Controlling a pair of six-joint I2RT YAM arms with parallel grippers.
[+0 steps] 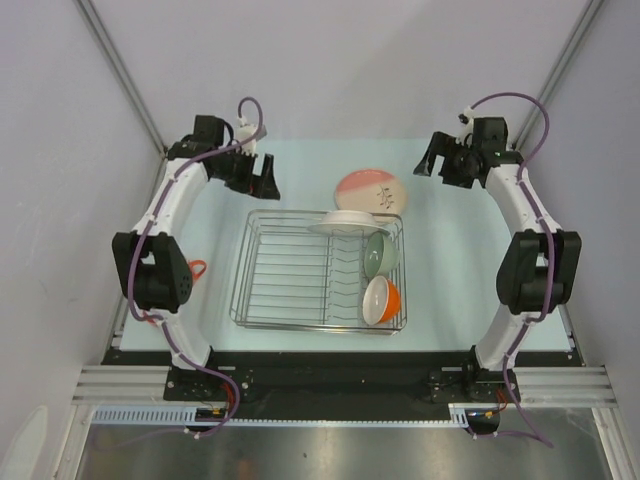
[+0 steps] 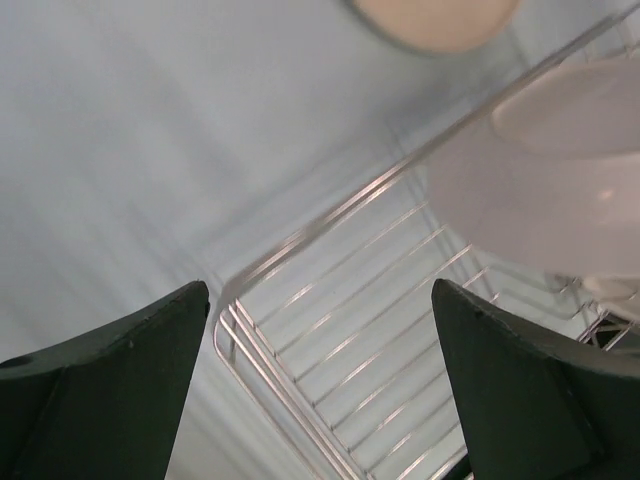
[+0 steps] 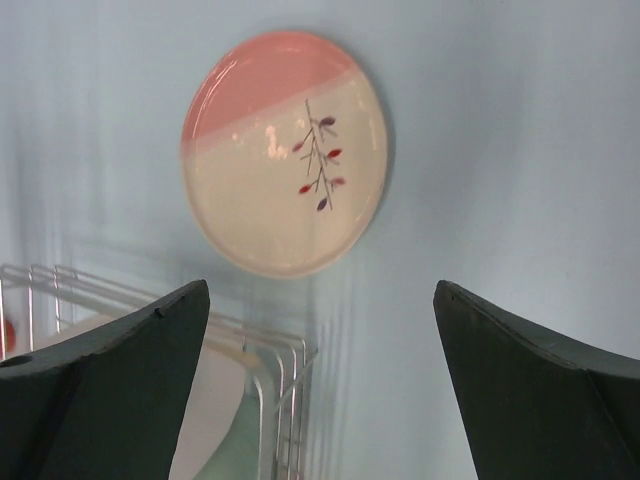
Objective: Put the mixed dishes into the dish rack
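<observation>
The chrome wire dish rack [image 1: 290,275] stands mid-table. In its right side are the white shallow bowl [image 1: 348,222] at the back, the sage green bowl [image 1: 380,253] and the orange-outside bowl [image 1: 381,300], both on edge. The pink-and-cream plate [image 1: 371,190] lies flat on the table behind the rack. The orange mug [image 1: 197,268] shows partly behind the left arm. The small pink cup is out of view. My left gripper [image 1: 265,185] is open and empty above the rack's back left corner [image 2: 235,300]. My right gripper [image 1: 432,165] is open and empty, right of the plate [image 3: 285,150].
The left wrist view shows the white bowl [image 2: 560,190] and the plate's edge [image 2: 440,20]. The right wrist view shows the rack's back right corner [image 3: 285,365] with the white bowl [image 3: 215,400] in it. Grey walls enclose the pale green table [image 1: 450,260].
</observation>
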